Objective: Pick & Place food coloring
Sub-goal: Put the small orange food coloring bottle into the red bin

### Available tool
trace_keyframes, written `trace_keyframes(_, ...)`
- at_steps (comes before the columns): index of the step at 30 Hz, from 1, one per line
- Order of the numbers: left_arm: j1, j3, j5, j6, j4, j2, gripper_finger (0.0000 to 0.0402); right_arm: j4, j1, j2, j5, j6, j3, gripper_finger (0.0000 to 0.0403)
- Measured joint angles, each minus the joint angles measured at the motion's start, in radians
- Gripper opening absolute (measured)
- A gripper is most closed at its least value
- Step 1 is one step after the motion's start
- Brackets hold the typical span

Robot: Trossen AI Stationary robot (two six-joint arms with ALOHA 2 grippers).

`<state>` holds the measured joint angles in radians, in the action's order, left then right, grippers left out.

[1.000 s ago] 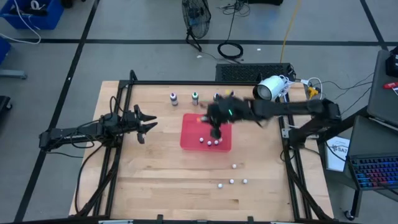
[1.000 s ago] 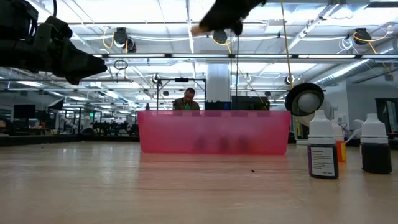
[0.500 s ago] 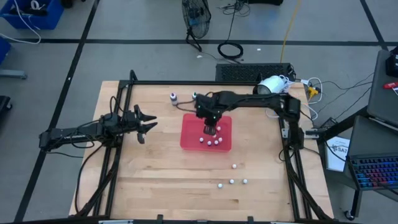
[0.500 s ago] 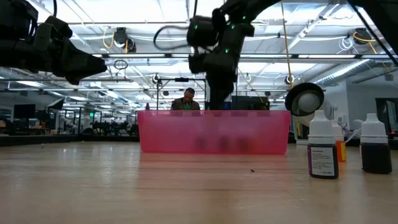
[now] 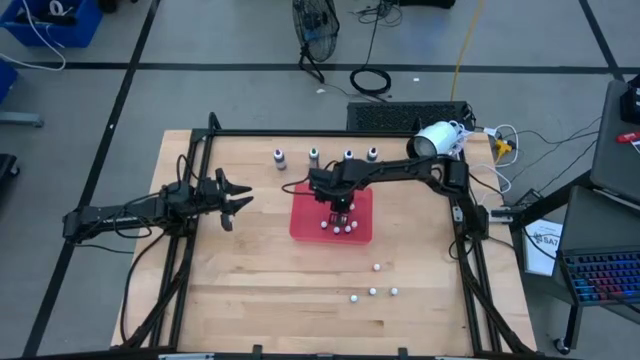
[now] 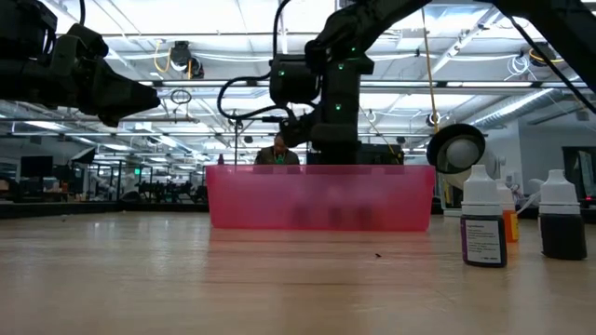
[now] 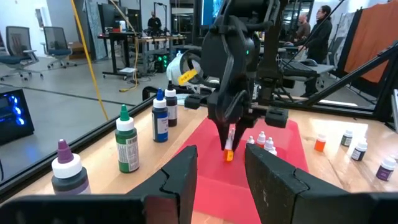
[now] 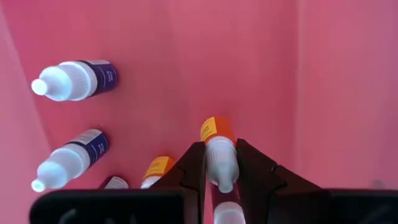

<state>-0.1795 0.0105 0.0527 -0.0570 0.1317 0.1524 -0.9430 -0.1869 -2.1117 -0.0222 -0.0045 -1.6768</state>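
The right gripper (image 5: pixel 341 209) hangs inside the pink tray (image 5: pixel 305 226), which sits near the middle of the table (image 5: pixel 270 280), and its fingers (image 8: pixel 193 165) are clenched on an orange-labelled bottle (image 8: pixel 219 153) held cap-up just above the tray floor; the left wrist view shows the same bottle (image 7: pixel 230 144) pinched between the fingertips with its base close to the pink surface. Several white-capped bottles (image 5: pixel 338 228) already stand in the tray beside the gripper, toward its near edge; in the right wrist view two with dark labels (image 8: pixel 78 79) and one with an orange label (image 8: pixel 155 168) are visible there. Four more bottles stand in a row along the table's far edge: purple cap (image 5: pixel 279 157), green cap (image 5: pixel 313 155), then two dark ones (image 5: pixel 348 156) behind the tray. Four small bottles (image 5: pixel 373 291) stand apart toward the table's near right side. The left gripper (image 5: pixel 232 201) waits over the left side of the table, well apart from the tray, its fingers spread and released, holding nothing. In the low view three bottles (image 6: pixel 484 223) stand on the table to the tray's right.
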Motion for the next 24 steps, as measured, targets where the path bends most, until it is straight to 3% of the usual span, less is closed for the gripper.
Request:
trace_keyframes(10,0.0,0.0,0.0,0.0,0.0,0.0,0.0136,-0.008,0.001,0.0,0.075,0.004,0.0,0.005)
trace_keyframes(18,0.0,0.0,0.0,0.0,0.0,0.0,0.0136,-0.006,0.002,0.001,0.074,0.032,0.0,0.0106)
trace_keyframes(24,0.0,0.0,0.0,0.0,0.0,0.0,0.0136,0.008,0.005,0.01,0.074,0.045,0.0,0.0118)
